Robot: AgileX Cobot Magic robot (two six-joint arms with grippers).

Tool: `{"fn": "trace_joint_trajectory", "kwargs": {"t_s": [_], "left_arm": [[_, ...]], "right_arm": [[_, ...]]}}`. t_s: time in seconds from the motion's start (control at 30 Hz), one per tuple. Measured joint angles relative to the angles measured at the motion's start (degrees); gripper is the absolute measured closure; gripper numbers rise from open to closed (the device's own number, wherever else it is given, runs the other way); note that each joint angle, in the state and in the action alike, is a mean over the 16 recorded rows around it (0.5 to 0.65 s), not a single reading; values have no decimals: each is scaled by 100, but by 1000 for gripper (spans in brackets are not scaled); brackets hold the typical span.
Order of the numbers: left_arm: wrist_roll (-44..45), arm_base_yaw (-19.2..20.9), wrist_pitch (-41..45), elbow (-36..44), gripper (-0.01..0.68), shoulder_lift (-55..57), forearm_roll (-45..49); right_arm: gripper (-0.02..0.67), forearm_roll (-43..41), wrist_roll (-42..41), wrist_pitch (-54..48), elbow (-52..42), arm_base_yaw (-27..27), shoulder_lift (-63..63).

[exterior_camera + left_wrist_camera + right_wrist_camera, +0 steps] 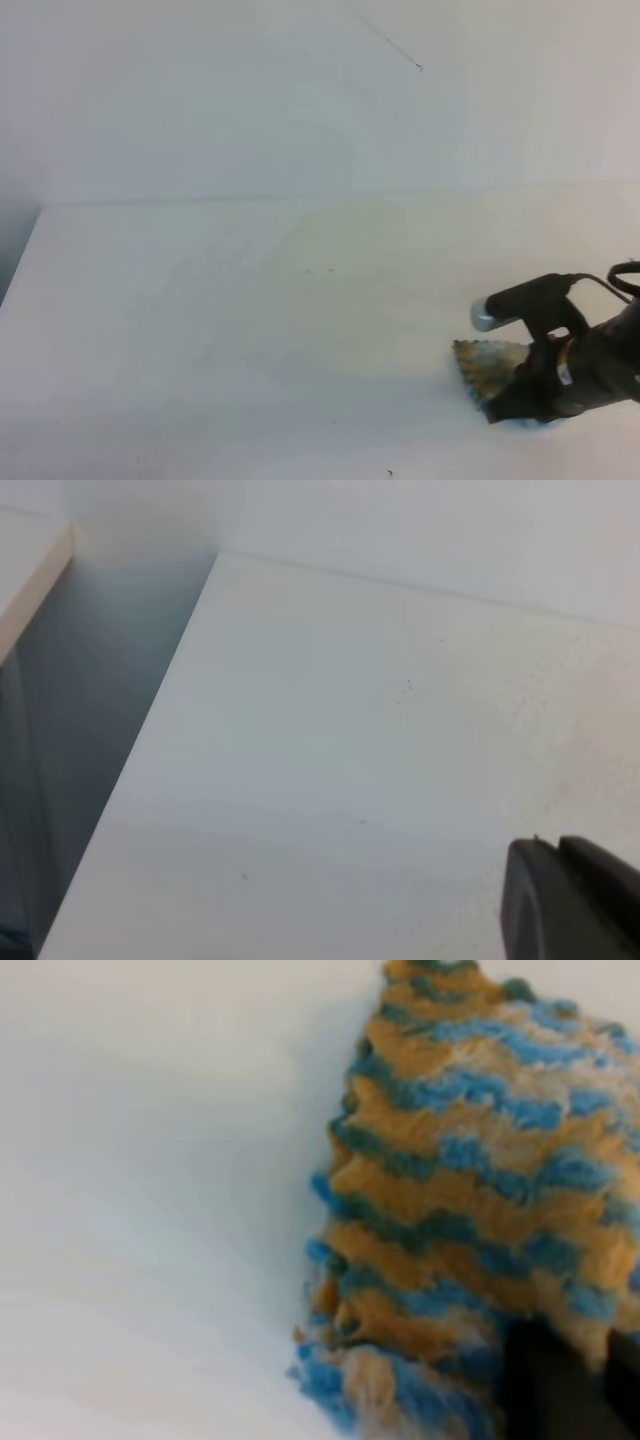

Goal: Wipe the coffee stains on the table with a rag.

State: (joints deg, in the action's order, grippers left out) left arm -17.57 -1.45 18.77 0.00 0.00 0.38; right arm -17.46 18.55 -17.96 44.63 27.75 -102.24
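Note:
The rag (486, 366), knitted in wavy blue and tan stripes, lies bunched on the white table (250, 330) at the lower right. My right gripper (538, 388) is shut on its right side, pressing it to the tabletop. The right wrist view is filled by the rag (470, 1210), with a dark fingertip (548, 1385) on its lower edge and bare table (150, 1210) to its left. No coffee stains show in any view. In the left wrist view only the dark tips of my left gripper (558, 858) show, close together above the table (350, 760).
A pale wall (300, 100) rises behind the table. The table's left edge (20, 260) drops into a shadowed gap (90, 730). Tiny dark specks (389, 472) dot the tabletop near the front.

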Motion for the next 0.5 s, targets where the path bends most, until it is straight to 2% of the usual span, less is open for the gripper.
{"fn": "trace_joint_trajectory", "kwargs": {"t_s": [0.27, 0.5], "left_arm": [[3, 0, 0, 0, 674, 0, 0], [3, 0, 0, 0, 674, 0, 0]], "right_arm": [[652, -24, 18, -5, -265, -597, 500], [652, 338, -173, -34, -387, -290, 660]]}}
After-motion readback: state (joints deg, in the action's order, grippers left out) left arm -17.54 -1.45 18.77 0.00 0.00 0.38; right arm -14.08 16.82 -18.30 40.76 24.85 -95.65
